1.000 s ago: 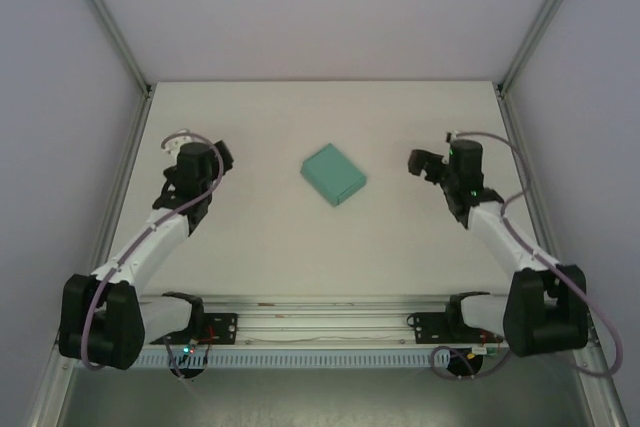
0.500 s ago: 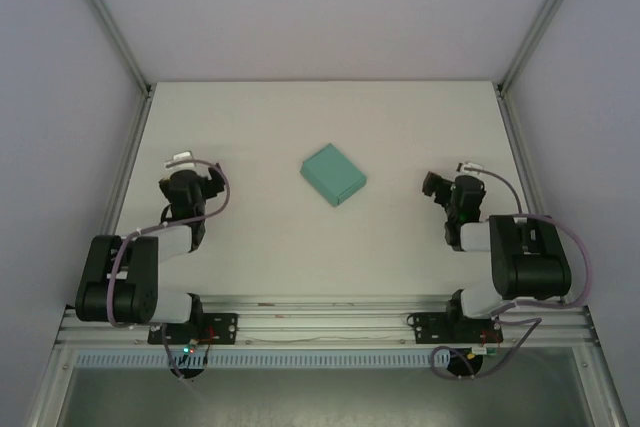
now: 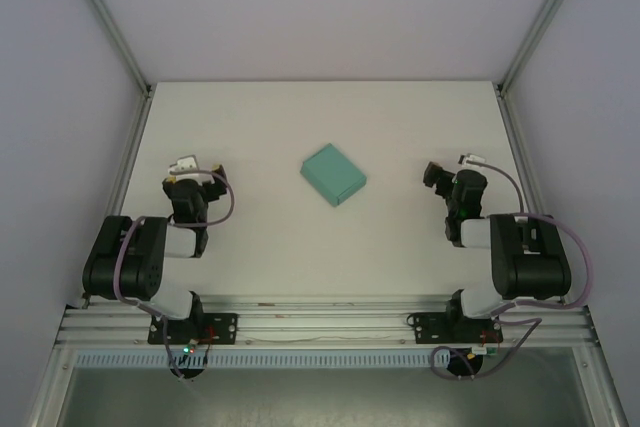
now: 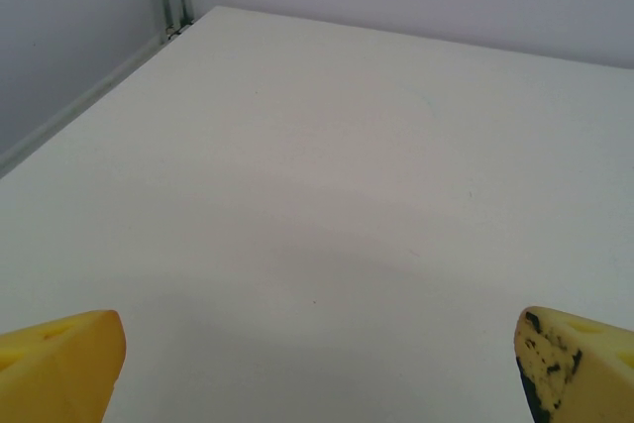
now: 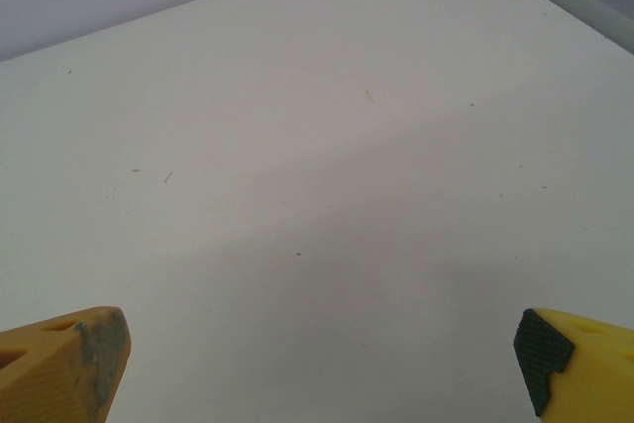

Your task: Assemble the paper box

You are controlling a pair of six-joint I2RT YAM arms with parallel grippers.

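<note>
The paper box (image 3: pixel 334 175) is a small teal-green closed rectangular box lying flat and turned at an angle in the middle of the white table (image 3: pixel 320 127). My left gripper (image 3: pixel 193 179) hovers well to the box's left, on its folded arm. My right gripper (image 3: pixel 441 176) hovers well to the box's right. In the left wrist view my left gripper (image 4: pixel 319 369) is open, its yellow fingertips (image 4: pixel 59 359) wide apart over bare table. The right wrist view shows my right gripper (image 5: pixel 319 364) open too, its yellow fingertips (image 5: pixel 61 359) at the frame's bottom corners with nothing between them.
Grey walls with metal corner posts (image 3: pixel 110 27) enclose the table on the left, back and right. A metal rail (image 3: pixel 320 322) with both arm bases runs along the near edge. The table's far left corner (image 4: pixel 178 22) appears in the left wrist view.
Both arms have folded back toward their bases, drawing the grippers a little outward and nearer the rail. The box has not moved and both grippers stay open.
</note>
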